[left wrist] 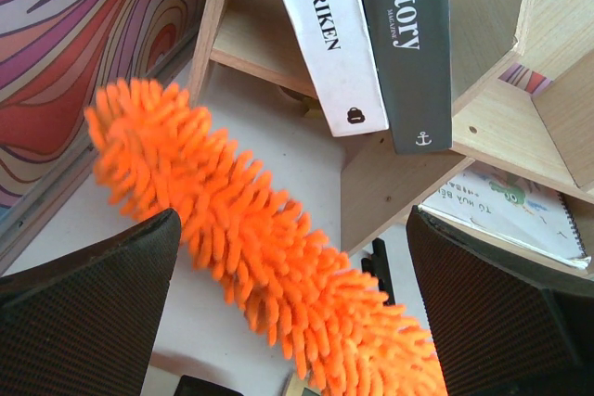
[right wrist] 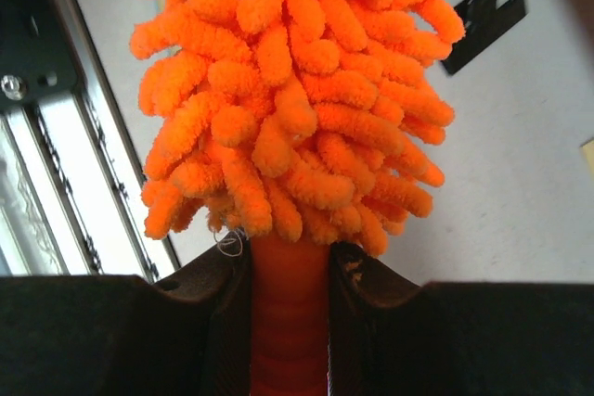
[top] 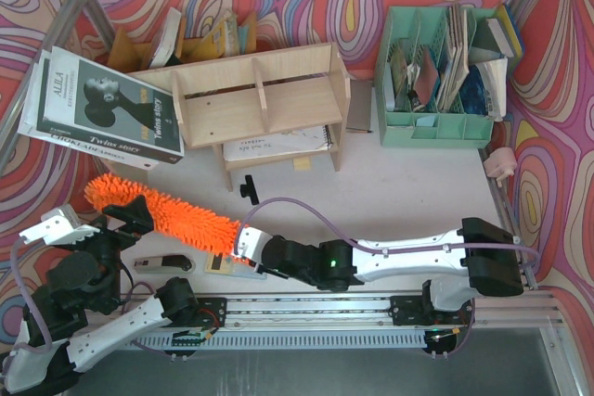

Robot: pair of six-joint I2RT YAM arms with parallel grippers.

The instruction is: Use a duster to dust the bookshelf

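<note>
Remote inspection, findings in order of size.

1. The white counter [top: 418, 192] carries all items.
2. The pale-wood two-tier bookshelf with upright dividers [top: 255, 99] stands on the far side of the right end effector [top: 249, 240], well apart from it.
3. The mint-green plastic compartment organiser [top: 436, 127], stuffed with booklets, sits beyond the right end effector and off to its right, beside the bookshelf.
4. Two large black-and-white books [top: 102, 104] lean against the bookshelf's left end, straight ahead of the left end effector [top: 107, 227].
5. The long bright orange fluffy microfibre duster [top: 162, 210] runs out from the right end effector toward the left one. I see it short of the bookshelf and not touching it. In the left wrist view its head crosses just in front of the left end effector, between the two fingers [left wrist: 93, 312]. I cannot tell whether it touches either finger.
6. The right end effector is clamped on the duster's slim orange handle [right wrist: 290, 322], the fluffy head starting just past the fingertips.
7. The left end effector stands wide apart and grips nothing.
8. A white spiral-bound notebook [top: 278, 144] lies on the bookshelf's lower tier, beyond the right end effector.
9. A small black clip-like part [top: 247, 188] lies on the counter between the right end effector and the bookshelf. I cannot identify it.
</note>
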